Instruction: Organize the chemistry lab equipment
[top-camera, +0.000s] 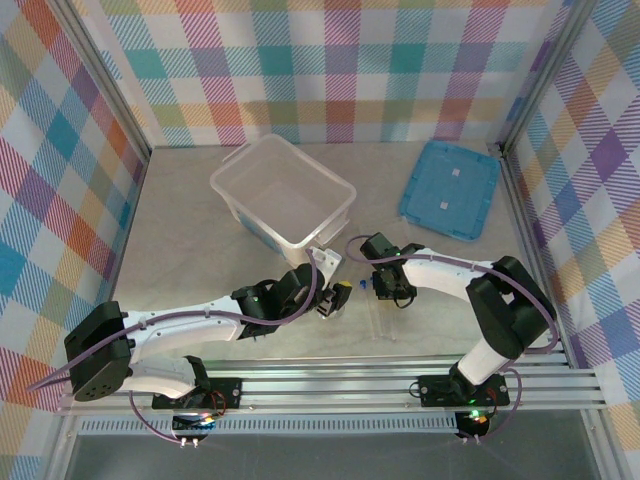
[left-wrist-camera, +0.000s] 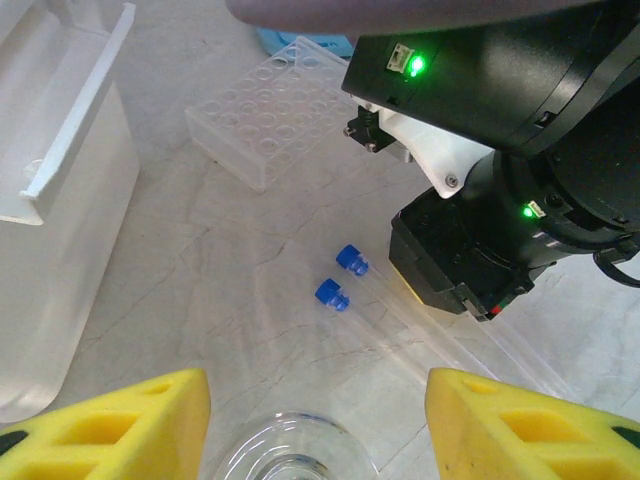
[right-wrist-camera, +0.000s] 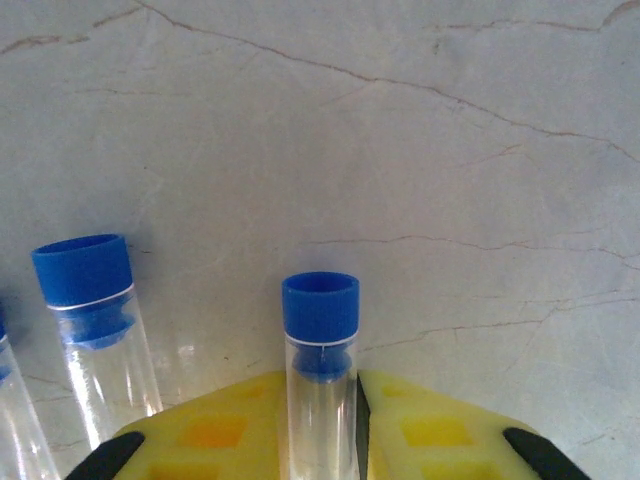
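A blue-capped tube is pinched by the right gripper; the neighbouring tube just beside it could be clipped and rolled on lifting. The left gripper is held wide.

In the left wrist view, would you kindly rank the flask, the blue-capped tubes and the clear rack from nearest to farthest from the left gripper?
1. The flask: bottom edge, right at the left gripper.
2. The blue-capped tubes: mid-view, lying just ahead.
3. The clear rack: farthest, near the top.
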